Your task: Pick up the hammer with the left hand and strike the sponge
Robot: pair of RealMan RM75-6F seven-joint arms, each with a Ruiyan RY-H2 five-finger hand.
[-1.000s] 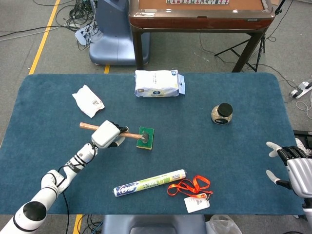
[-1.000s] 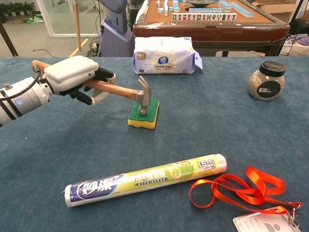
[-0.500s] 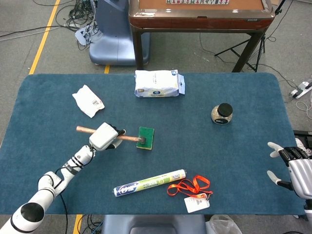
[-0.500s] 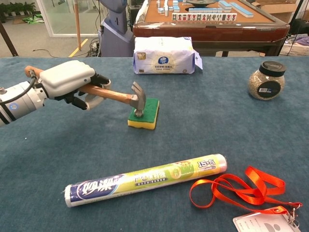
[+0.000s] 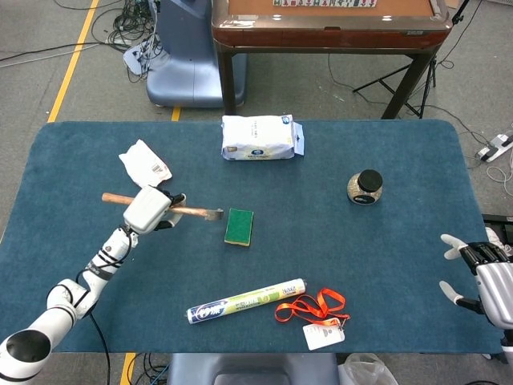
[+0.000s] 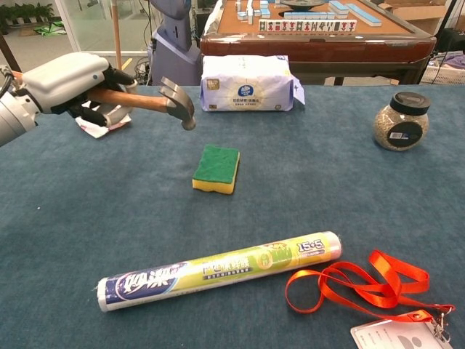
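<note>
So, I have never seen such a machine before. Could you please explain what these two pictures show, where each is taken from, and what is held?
This is a two-armed robot with humanlike hands, steered by a person. One picture looks down from its head, the other looks forward from its chest.

Its left hand grips a wooden-handled hammer, lifted above the blue table and not touching anything. Just beside the hammer head lies a green and yellow sponge, from which the hammer was just lifted. Its right hand shows at the table's edge in the head view, fingers apart, holding nothing.

Also on the table: a white tissue pack, a small jar with a black lid, a long roll, an orange lanyard with a card, and a crumpled white packet.
</note>
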